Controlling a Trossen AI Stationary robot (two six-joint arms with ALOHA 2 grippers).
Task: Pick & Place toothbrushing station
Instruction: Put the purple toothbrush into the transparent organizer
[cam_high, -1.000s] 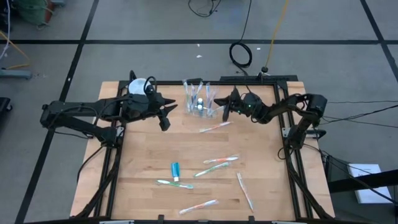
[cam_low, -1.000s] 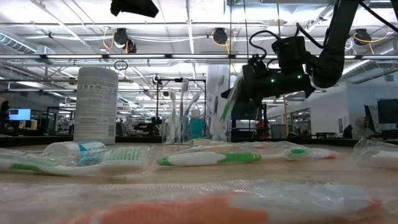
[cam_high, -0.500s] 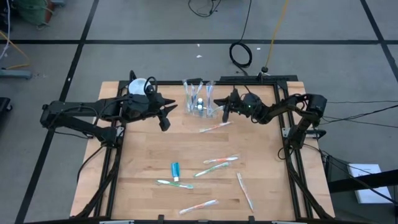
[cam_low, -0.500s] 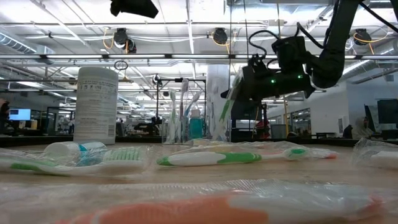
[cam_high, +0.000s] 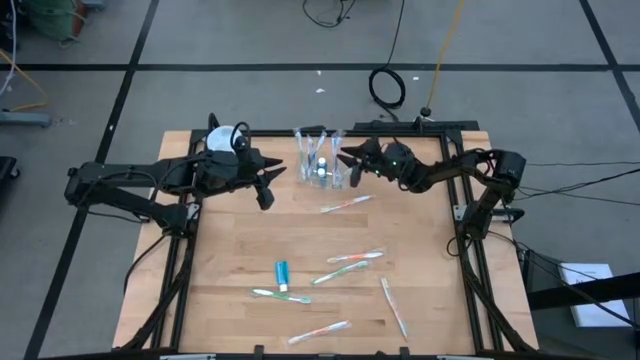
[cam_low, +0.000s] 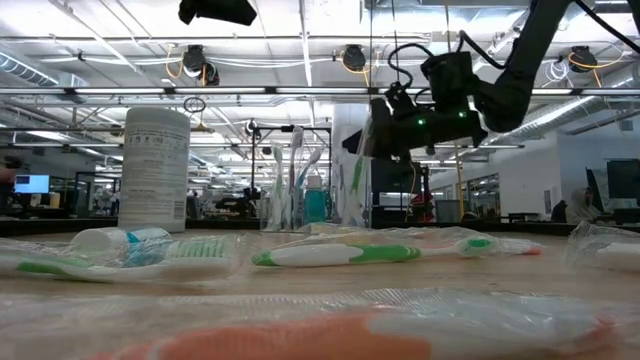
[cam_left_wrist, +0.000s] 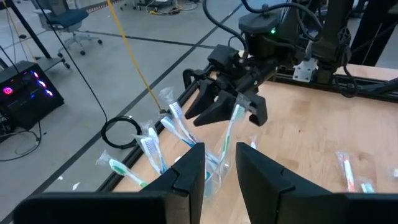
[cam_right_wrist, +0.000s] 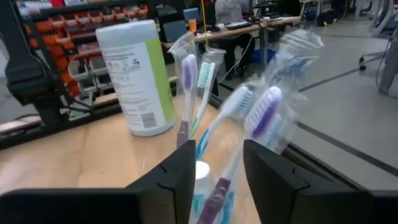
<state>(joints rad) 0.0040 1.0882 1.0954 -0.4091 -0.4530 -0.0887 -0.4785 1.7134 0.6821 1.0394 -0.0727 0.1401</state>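
A small clear cup (cam_high: 322, 170) stands at the far middle of the table with several wrapped toothbrushes (cam_right_wrist: 214, 118) upright in it. My right gripper (cam_high: 348, 163) hovers open just right of and above the cup. A white-and-green wrapped toothbrush (cam_left_wrist: 231, 127) leans in the cup right under its fingers. My left gripper (cam_high: 268, 182) waits open and empty, left of the cup. More wrapped toothbrushes (cam_high: 350, 260) and a blue toothpaste tube (cam_high: 282, 272) lie flat on the near half of the table. My right gripper is open above the leaning white-and-green toothbrush (cam_low: 357, 170). The toothbrush's top end runs up beside one finger, and I cannot tell whether they touch. Its lower end stands in the cup.
A tall white cylindrical container (cam_high: 225, 140) with a green label stands at the far left, behind my left gripper. One toothbrush (cam_high: 347, 204) lies just near of the cup. Others are scattered toward the near edge (cam_high: 320, 331). The middle of the wooden table (cam_high: 230, 240) is bare.
My right gripper has opened beside the white-and-green toothbrush, which stays leaning in the cup. The gripper has risen a little and moved toward the cup, to the table's left and far side.
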